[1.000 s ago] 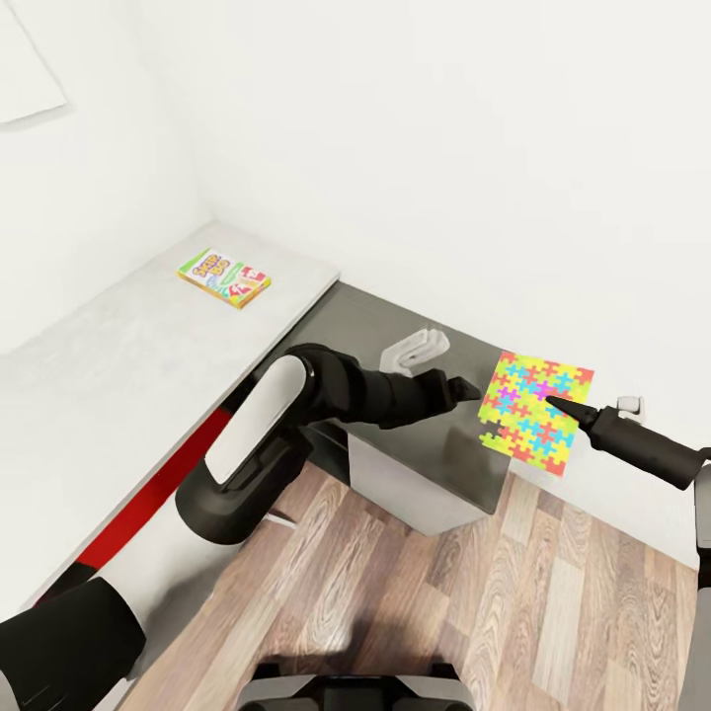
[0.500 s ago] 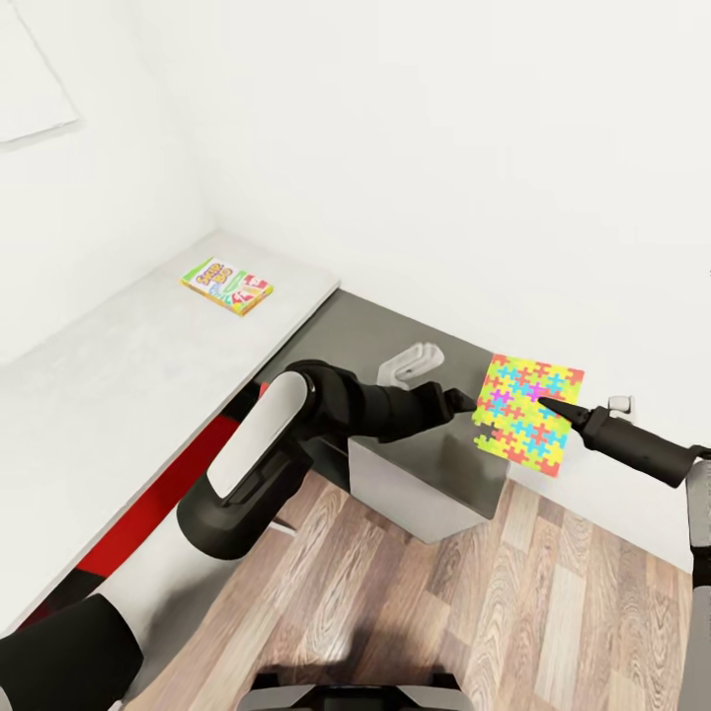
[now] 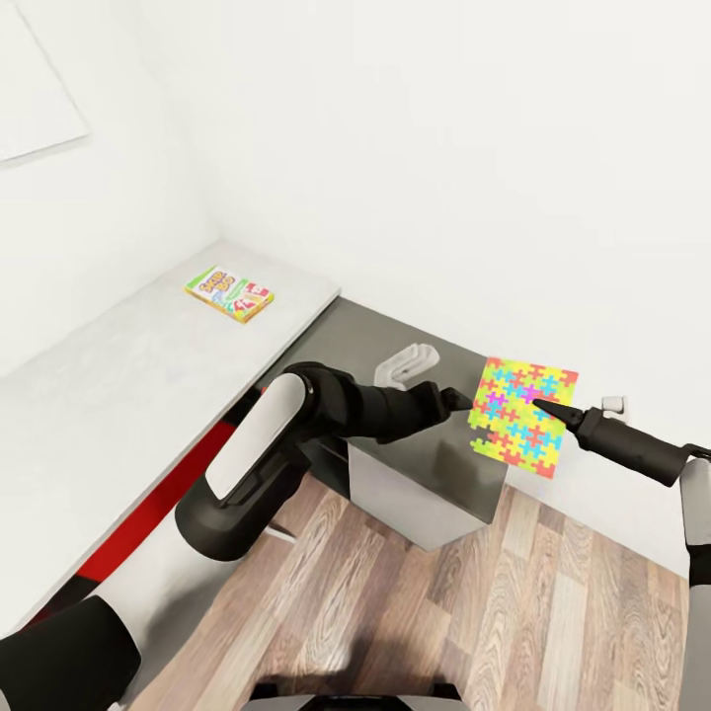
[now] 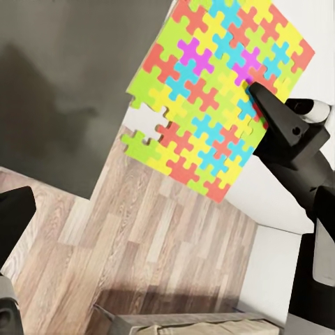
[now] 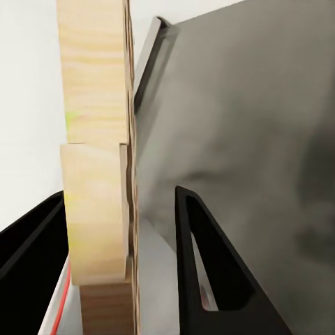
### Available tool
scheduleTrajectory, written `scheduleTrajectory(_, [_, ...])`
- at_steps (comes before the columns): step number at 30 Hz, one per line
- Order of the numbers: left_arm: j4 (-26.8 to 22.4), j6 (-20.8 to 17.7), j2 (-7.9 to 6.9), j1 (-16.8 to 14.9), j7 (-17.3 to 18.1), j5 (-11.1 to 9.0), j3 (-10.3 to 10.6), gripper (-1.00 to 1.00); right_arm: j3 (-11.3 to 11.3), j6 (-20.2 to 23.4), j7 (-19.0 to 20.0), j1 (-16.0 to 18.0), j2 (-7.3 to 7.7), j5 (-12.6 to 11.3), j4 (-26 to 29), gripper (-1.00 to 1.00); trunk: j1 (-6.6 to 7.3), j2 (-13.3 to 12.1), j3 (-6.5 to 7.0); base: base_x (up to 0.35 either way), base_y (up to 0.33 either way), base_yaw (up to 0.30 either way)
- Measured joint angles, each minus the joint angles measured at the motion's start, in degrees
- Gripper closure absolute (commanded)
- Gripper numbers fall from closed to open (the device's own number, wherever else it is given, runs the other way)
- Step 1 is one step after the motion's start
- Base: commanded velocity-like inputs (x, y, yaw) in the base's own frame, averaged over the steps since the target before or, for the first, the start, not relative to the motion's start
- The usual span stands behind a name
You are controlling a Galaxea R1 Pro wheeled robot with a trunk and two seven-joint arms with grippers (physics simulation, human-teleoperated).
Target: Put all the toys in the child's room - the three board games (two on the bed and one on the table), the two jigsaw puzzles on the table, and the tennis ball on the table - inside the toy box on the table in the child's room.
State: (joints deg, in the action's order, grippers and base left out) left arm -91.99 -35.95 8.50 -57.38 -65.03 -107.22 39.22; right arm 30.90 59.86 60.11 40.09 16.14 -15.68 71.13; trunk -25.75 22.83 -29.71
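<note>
A jigsaw puzzle [image 3: 509, 434] of bright interlocking pieces hangs upright in the air over the wood floor, with my right gripper [image 3: 541, 405] shut on it. In the right wrist view it stands edge-on, its wooden back [image 5: 94, 105] between the two black fingers [image 5: 209, 272]. My left gripper [image 3: 464, 400] points at the puzzle's left edge, close to it but apart, open and holding nothing. The left wrist view looks at the puzzle's face [image 4: 209, 91] with a right fingertip [image 4: 269, 105] on it. A Skip-Bo board game [image 3: 229, 293] lies flat on the light grey table [image 3: 118, 375].
A dark grey unit [image 3: 395, 341] stands against the white wall beside the table, with a small pale bracket-like thing [image 3: 410, 363] on it. A small white part of my right arm shows beside the puzzle. Wood-plank floor [image 3: 474, 602] lies below. A red strip [image 3: 163, 489] runs under the table edge.
The head camera has tilted a little, shifting the scene down. My right gripper has carried the puzzle slightly up and left, nearer the left gripper's tip.
</note>
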Motion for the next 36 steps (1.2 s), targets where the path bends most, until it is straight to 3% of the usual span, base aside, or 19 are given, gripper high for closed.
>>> scheduleTrajectory(13, [-0.01,0.21,-0.18,0.33,0.3,-0.03,-0.11,-1.0,-0.13,0.0,-0.01,0.03,0.03,-0.04,0.1,1.0,0.0,0.0,1.22,0.0,0.0,0.0])
scheduleTrajectory(23, [-0.01,-0.11,-0.85,3.35,3.01,0.03,-3.43,-1.0,-0.18,0.0,0.01,0.03,0.03,-0.2,0.38,1.0,0.0,0.0,2.16,0.0,0.0,0.0])
scheduleTrajectory(36, [0.12,-0.36,-1.19,4.97,6.78,0.14,-4.87,-1.0,-0.47,0.0,0.39,-0.05,0.13,-0.45,0.7,1.0,0.0,0.0,3.39,0.0,0.0,0.0])
